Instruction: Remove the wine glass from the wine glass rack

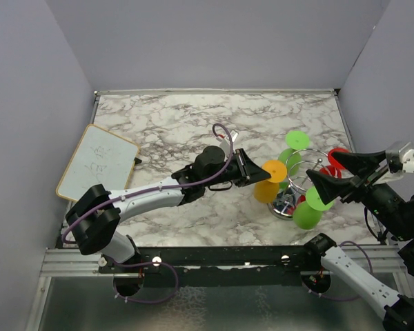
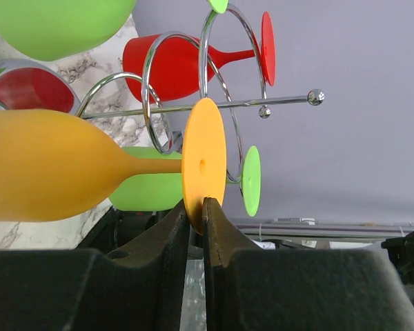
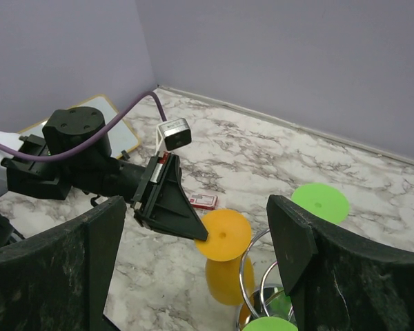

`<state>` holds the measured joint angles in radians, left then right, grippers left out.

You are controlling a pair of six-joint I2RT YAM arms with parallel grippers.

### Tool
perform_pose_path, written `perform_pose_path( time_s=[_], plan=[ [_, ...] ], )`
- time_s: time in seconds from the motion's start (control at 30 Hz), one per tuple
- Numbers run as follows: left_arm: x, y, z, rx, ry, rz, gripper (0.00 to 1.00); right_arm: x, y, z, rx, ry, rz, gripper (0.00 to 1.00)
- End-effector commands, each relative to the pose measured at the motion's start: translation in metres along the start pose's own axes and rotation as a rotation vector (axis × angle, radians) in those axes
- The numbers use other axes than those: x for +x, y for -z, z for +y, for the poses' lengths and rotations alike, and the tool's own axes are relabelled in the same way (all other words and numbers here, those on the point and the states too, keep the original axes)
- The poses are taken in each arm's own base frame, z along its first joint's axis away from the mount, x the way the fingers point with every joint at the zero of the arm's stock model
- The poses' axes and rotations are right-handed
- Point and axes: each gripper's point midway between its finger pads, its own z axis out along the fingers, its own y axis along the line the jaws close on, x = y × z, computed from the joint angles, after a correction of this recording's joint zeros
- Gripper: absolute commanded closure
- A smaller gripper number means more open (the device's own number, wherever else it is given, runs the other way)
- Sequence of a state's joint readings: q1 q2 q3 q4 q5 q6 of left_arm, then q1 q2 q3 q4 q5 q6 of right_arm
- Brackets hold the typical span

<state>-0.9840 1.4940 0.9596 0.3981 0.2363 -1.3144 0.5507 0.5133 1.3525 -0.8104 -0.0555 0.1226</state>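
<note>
**A:** How far along is it?

**B:** Early, I'd say. The orange wine glass [image 1: 270, 182] hangs on the wine glass rack [image 1: 287, 204], right of centre in the top view. Its flat foot is uppermost and its bowl hangs below. Nothing is lifted off yet. What is done is the grip.

**A:** Which claw has it?

**B:** The left claw [image 2: 194, 210]. In its own wrist view the two fingers are pressed onto the lower rim of the orange foot, one on each face, pinching it. The stem runs off to the left of that frame, close by a chrome loop.

**A:** So what's left?

**B:** By my reading, everything that matters: working the foot free of the wire, drawing the glass clear, and setting it on the desk [image 1: 193, 124].

**A:** And the arms?

**B:** The left arm stretches from the lower left of the top view diagonally up towards the centre, with its wrist about level and its claw pointing right at the rack. The right claw [image 1: 321, 167] sits at the right edge and aims left at the rack. It is spread wide and holds nothing.
</note>
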Motion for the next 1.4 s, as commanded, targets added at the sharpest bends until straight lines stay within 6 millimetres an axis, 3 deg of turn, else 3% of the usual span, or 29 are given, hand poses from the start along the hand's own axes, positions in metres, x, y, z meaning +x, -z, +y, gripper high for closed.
perform_pose_path(
  time_s=[0.0, 0.53, 0.9, 1.0, 1.1, 1.37],
  plan=[
    [-0.008, 0.004, -0.025, 0.058, -0.003, -0.038, 0.86, -0.006, 0.004, -0.006, 0.029, 0.017, -0.038, 0.16],
    [-0.012, 0.028, -0.045, 0.109, -0.003, -0.065, 0.93, -0.010, 0.010, -0.008, 0.046, 0.023, -0.047, 0.16],
    [-0.002, 0.068, -0.023, 0.097, -0.056, -0.061, 0.97, -0.003, 0.005, -0.010, 0.046, 0.044, -0.033, 0.14],
    [-0.005, 0.085, -0.012, 0.054, -0.172, -0.090, 1.00, -0.001, -0.005, -0.003, -0.003, 0.080, -0.008, 0.14],
    [-0.019, 0.105, -0.003, -0.043, -0.380, -0.161, 1.00, 0.000, -0.019, 0.008, -0.076, 0.111, 0.022, 0.13],
    [-0.067, 0.151, -0.017, -0.190, -1.192, -0.263, 1.00, 0.000, -0.067, 0.045, -0.314, 0.121, 0.027, 0.13]
  ],
)
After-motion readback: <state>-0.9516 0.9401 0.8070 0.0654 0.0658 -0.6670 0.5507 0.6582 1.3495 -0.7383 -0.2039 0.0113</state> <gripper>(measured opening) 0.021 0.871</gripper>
